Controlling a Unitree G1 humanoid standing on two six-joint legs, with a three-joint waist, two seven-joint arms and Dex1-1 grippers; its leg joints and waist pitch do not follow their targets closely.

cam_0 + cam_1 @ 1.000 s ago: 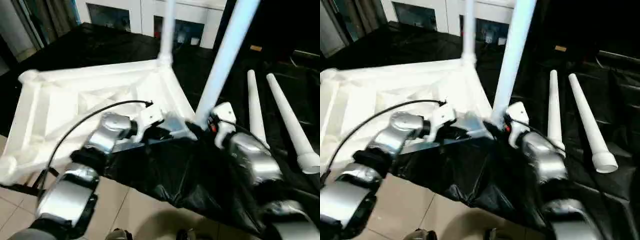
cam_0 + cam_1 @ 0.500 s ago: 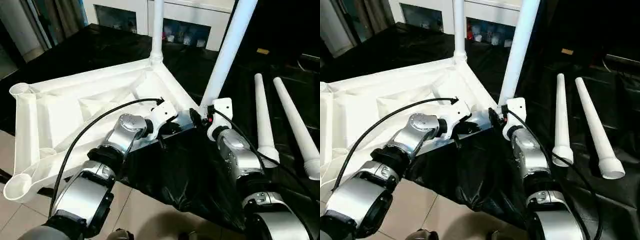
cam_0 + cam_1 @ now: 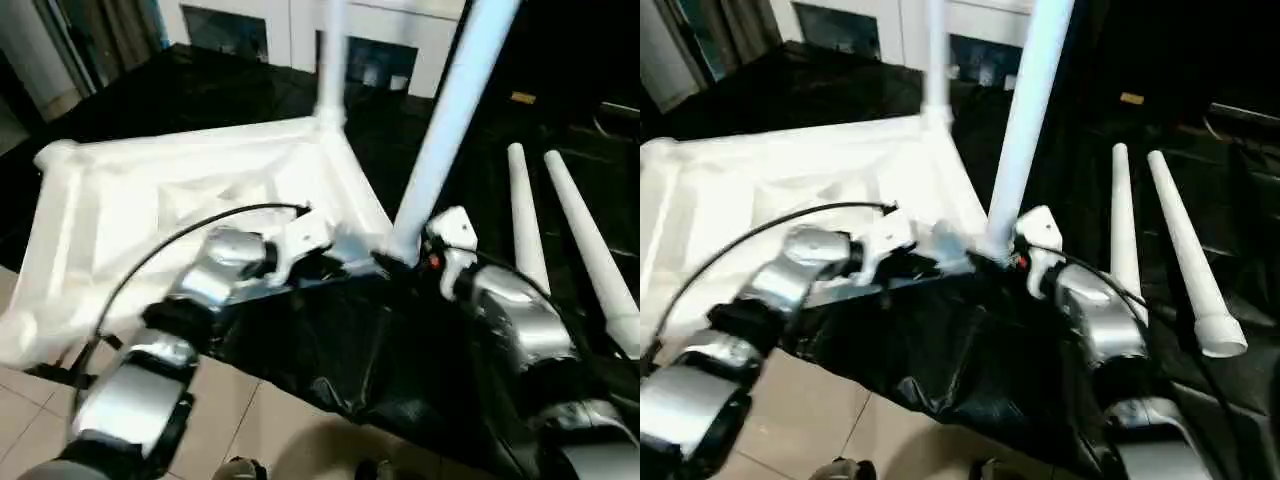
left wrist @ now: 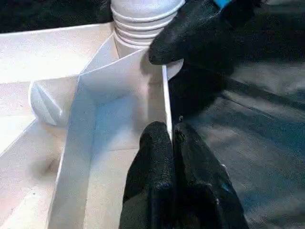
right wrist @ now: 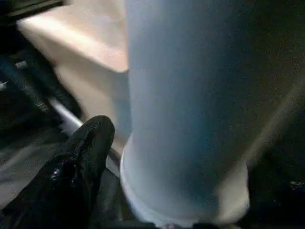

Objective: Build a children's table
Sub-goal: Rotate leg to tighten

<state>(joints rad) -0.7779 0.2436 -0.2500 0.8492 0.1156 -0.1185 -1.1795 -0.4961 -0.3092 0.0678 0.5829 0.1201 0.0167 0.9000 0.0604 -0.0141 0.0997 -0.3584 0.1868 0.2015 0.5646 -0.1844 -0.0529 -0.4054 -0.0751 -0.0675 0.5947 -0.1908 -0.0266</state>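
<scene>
Head views: table top [image 3: 180,190] lay underside up on black cloth [image 3: 970,370], two legs standing in its far and near corner sockets; near leg [image 3: 1025,120] rose just beside the right gripper [image 3: 1008,262]. Two loose legs [image 3: 560,220] lay beyond the right arm.

Left wrist view: left gripper [image 4: 172,138] fingers pressed together, pinching the top's thin rim wall.

Right wrist view: one black finger [image 5: 81,157] stood just beside the leg's collar; could not tell its spread.

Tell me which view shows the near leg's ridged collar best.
Left wrist view: the near leg's collar sits ridged in its corner socket. Right wrist view gives the leg's smooth shaft; head views show the upright leg, its top cut off by the picture's edge, collar blurred.
</scene>
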